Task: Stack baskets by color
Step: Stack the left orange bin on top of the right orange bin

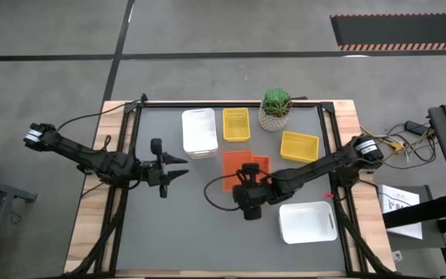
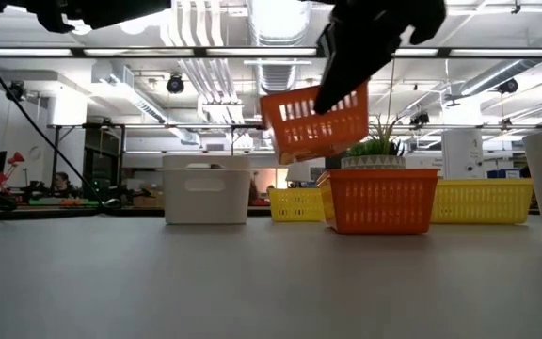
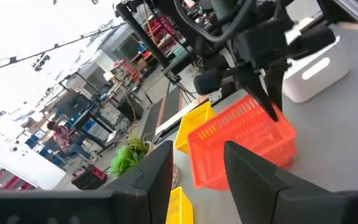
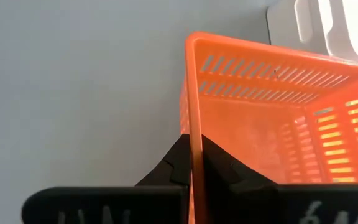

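An orange basket [image 2: 316, 122] hangs tilted above the table, with my right gripper [image 1: 241, 178] shut on it near the table's middle. A second orange basket [image 2: 381, 200] stands on its base on the table just to the right of it. My left gripper [image 1: 183, 167] is open and holds nothing. It hovers left of the held basket and points level toward it. Two nested white baskets [image 1: 200, 130] and one yellow basket [image 1: 236, 124] stand at the back. Another yellow basket [image 1: 299, 146] is at the right, and another white basket [image 1: 308, 221] at the near right. My right gripper pinches one perforated wall of the orange basket at its rim [image 4: 193, 143], one finger inside the basket and one outside. The fingers slant downward onto the rim. The basket is lifted clear of the table and hangs tilted below the gripper.
A green plant in a woven white pot [image 1: 276, 110] stands at the back, right of the yellow basket. The near left and the near middle of the grey table top [image 1: 176, 232] are bare. Black frame rails run along the table's sides.
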